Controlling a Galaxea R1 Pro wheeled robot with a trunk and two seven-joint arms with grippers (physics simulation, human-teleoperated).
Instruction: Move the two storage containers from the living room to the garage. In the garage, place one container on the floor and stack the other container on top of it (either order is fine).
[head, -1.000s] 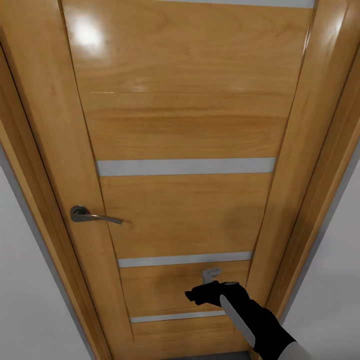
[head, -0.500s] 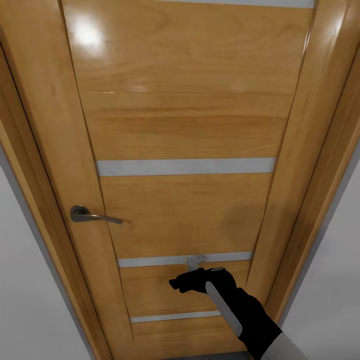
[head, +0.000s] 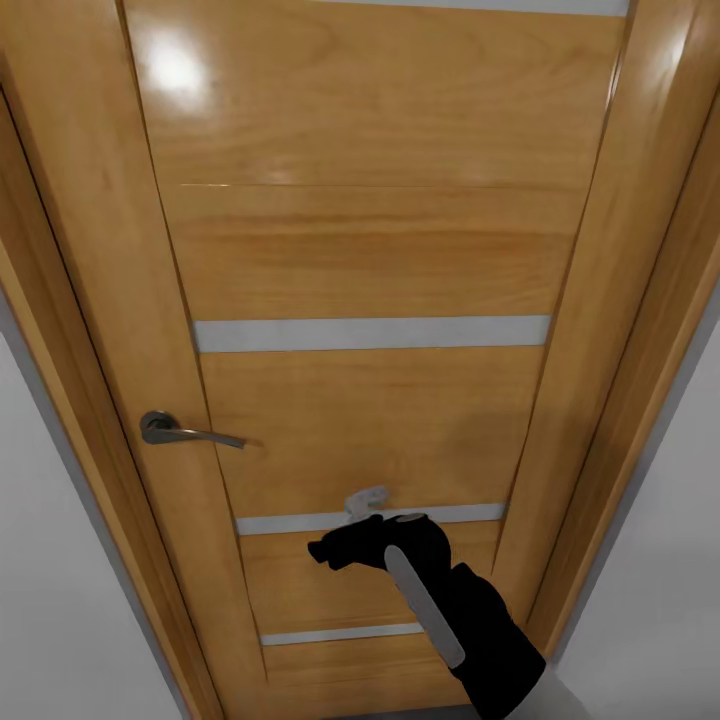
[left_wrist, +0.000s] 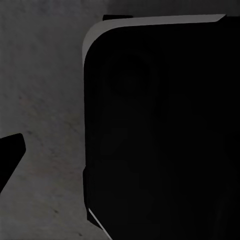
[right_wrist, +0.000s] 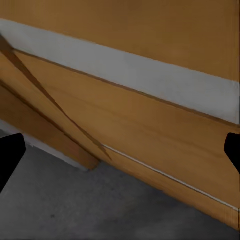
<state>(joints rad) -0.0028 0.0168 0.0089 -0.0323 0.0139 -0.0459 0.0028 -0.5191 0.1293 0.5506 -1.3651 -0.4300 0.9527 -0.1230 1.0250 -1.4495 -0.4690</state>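
Observation:
The storage containers are out of view. A closed wooden door (head: 370, 250) with grey horizontal strips faces me in the head view. Its metal lever handle (head: 185, 431) sits at the left side. My right gripper (head: 362, 503) is raised in front of the door's lower panel, near a grey strip (head: 450, 515), to the right of and below the handle. In the right wrist view the right gripper (right_wrist: 120, 155) is open and holds nothing, its dark fingertips (right_wrist: 10, 160) wide apart. The left gripper (left_wrist: 120, 165) hangs low beside my black body, one fingertip (left_wrist: 10, 160) showing.
The wooden door frame (head: 620, 330) flanks the door on both sides, with pale grey wall (head: 50, 600) beyond it. Dark grey mottled floor (right_wrist: 75, 210) lies at the door's foot, and the same floor (left_wrist: 45, 100) lies under the left wrist.
My right arm has moved left and upward along the door's lower panel, toward the handle side. The door, handle and view have not shifted.

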